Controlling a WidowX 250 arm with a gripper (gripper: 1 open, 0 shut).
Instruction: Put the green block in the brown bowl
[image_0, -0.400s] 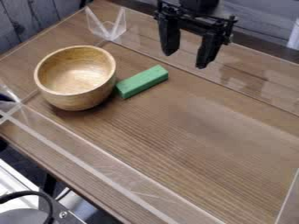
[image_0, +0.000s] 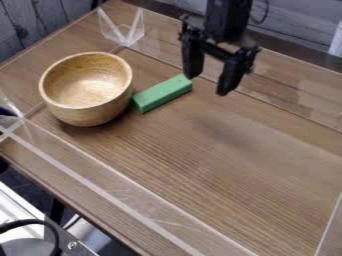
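Green block (image_0: 163, 93), lying on the wooden tabletop (image_0: 214, 150) immediately beside the brown bowl (image_0: 86, 88), at about its 3 o'clock side; the block is outside the bowl. Its long axis runs obliquely across the view, one end directed toward 2 o'clock and the other toward 8 o'clock, the latter near the bowl's wall. The bowl stands upright, its opening facing up. The dark fingers (image_0: 193, 62) are spread apart, with nothing between them, toward the block's 2 o'clock side; they are somewhat blurred and appear to be above the tabletop.
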